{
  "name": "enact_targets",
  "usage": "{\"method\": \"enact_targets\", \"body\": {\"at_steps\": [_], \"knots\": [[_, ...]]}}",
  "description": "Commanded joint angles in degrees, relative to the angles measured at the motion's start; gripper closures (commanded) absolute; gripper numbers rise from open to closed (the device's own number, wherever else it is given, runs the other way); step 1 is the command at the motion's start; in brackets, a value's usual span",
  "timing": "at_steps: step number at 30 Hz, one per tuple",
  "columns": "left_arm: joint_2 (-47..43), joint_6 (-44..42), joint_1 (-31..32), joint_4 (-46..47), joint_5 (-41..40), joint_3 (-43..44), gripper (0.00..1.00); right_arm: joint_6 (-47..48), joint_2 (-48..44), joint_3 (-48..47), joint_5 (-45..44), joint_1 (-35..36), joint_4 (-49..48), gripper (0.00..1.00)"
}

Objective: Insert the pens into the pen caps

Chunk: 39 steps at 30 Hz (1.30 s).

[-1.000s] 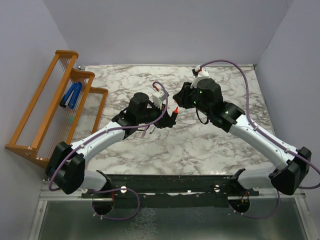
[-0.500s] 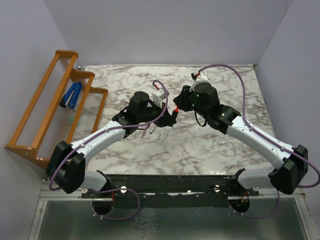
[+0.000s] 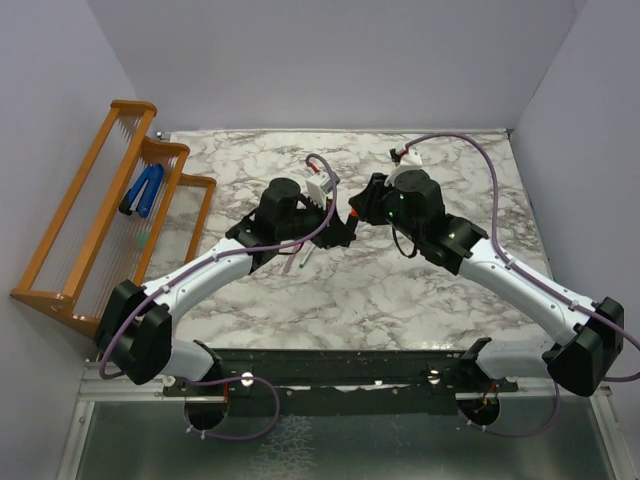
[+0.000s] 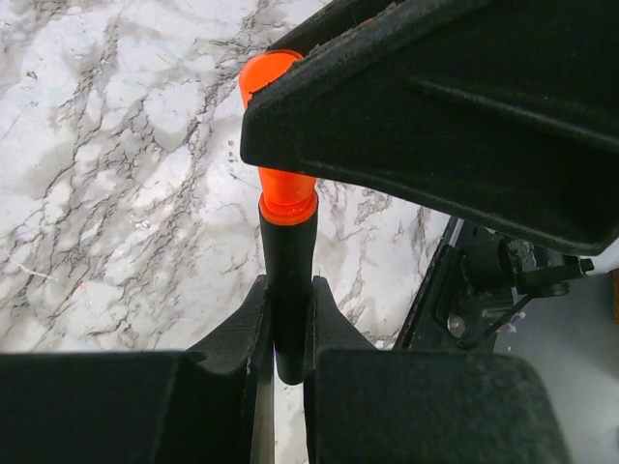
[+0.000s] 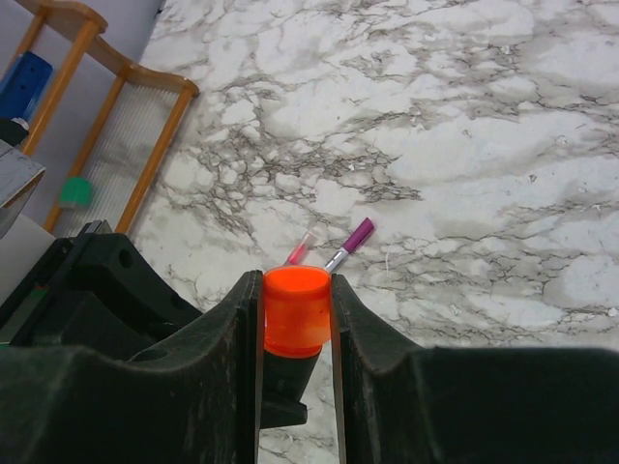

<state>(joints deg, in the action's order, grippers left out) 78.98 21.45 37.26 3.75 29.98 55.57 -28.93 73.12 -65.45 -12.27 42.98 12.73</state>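
Observation:
The black marker [image 4: 290,280] stands pinched in my left gripper [image 4: 288,333], which is shut on its barrel. Its front end sits inside the bright orange cap [image 5: 296,309], and my right gripper [image 5: 295,290] is shut on that cap. From above, the two grippers meet nose to nose over the table's middle, left gripper [image 3: 338,232] and right gripper [image 3: 357,210], with a sliver of orange cap [image 3: 352,214] between them. On the marble lie a thin pen with a magenta-purple cap [image 5: 350,242] on its end and a pink pen [image 5: 301,249] beside it.
An orange wooden rack [image 3: 100,220] stands along the left table edge, with a blue clip-shaped object [image 3: 143,190] on it and a small green item [image 5: 75,191] lower down. Grey walls close in on the marble table [image 3: 450,300].
The two grippers have closed the gap between them. The marker's orange-red tip, bare a second ago, now sits inside the orange cap.

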Motion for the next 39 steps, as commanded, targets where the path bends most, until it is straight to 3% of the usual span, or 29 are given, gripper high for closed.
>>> {"method": "enact_targets", "body": {"at_steps": [1, 20, 39], "knots": [[0.6, 1.9, -0.1, 4.8, -3.0, 3.4, 1.0, -2.4, -1.4, 3.2, 1.3, 2.0, 0.7, 1.0], [-0.1, 2.1, -2.4, 6.1, -7.0, 8.8, 1.0, -8.5, -3.5, 9.5, -5.1, 12.1, -1.0, 0.99], [-0.3, 0.1, -5.7, 6.4, -6.1, 12.7, 1.0, -6.6, -1.7, 11.1, -4.4, 13.3, 1.4, 1.0]]}}
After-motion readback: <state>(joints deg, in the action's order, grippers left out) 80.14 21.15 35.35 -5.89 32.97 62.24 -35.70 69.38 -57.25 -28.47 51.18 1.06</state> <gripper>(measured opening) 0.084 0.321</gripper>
